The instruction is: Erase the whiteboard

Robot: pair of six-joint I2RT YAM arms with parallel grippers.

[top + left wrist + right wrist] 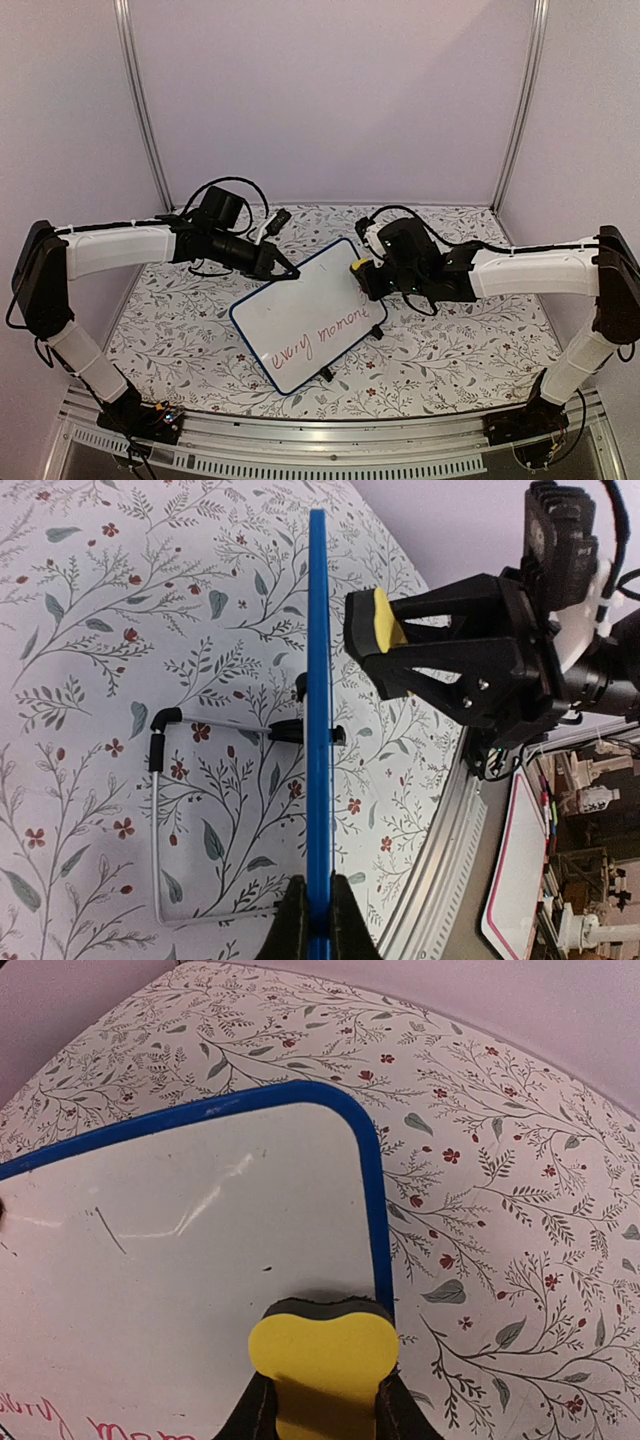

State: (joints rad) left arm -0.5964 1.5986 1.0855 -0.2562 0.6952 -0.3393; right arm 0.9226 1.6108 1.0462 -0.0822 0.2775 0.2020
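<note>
The whiteboard [305,325], white with a thin blue frame, is tilted up in the middle of the table, red handwriting along its near edge. My left gripper [283,270] is shut on its far-left frame edge; the left wrist view shows the frame [318,730] edge-on between my fingers [290,920]. My right gripper [362,272] is shut on a yellow eraser [322,1360] whose dark felt is just off the board [180,1260] near its far right corner. The eraser also shows in the left wrist view [385,620].
The floral tablecloth [450,340] covers the table. A bent metal wire stand [160,820] lies under the board. The aluminium table rail [330,440] runs along the near edge. Cage posts [145,110] stand at the back corners.
</note>
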